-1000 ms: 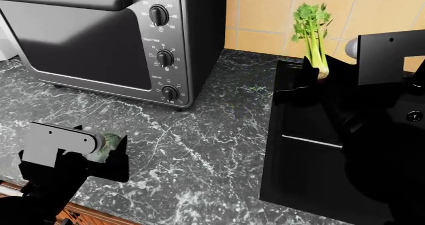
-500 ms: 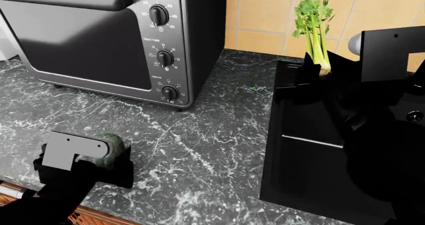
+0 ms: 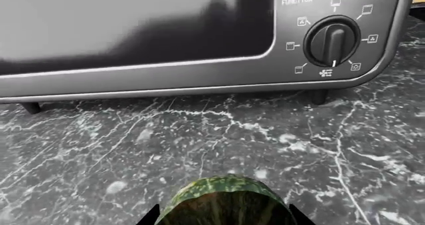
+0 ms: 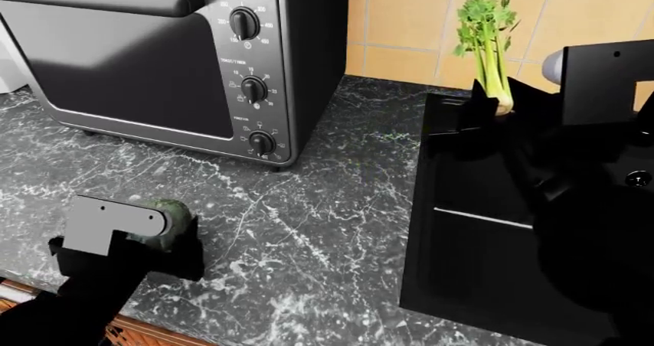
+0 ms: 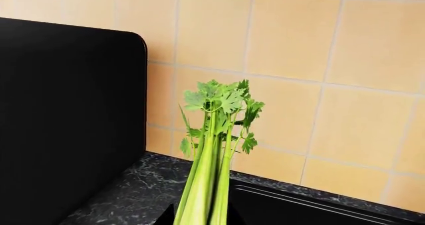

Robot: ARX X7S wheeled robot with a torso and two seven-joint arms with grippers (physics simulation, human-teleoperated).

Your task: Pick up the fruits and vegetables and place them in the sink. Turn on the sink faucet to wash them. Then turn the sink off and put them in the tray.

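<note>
Head view is showing, at the far left, the left gripper [image 4: 153, 243] sitting low over the marbled bench [image 4: 306, 231] and closing around the squash [image 4: 168, 217], whose dark-green top is peeking out beside the grey gripper plate. In the left wrist view the squash [image 3: 226, 205] is lying between the two dark fingertips, which are pressing against its sides, so the gripper appears to be pinching it; whether it is lifting clear of the bench I cannot tell.

Moving right, the toaster oven [image 4: 164, 55] is standing at the back of the bench. Further right, the right gripper [image 4: 498, 109] is pinching the base of the celery [image 4: 488, 44] and holding it upright over the rear corner of the sink [image 4: 480, 231], in front of the tiled wall [image 4: 409, 24]. The right wrist view is showing the celery [image 5: 212, 175] rising straight from between the jaws.

As a judgement, the task is only beginning: both items are being gripped, neither is lying in the sink, and washing, shutting off the water and loading the tray are all remaining. The faucet and the tray are not identifiable here.

The readable writing is "FUNCTION" above the oven's function knob [image 3: 332, 38], "TEMPERATURE" above the top knob and some dial numbers; the other dial markings are too small to read.
</note>
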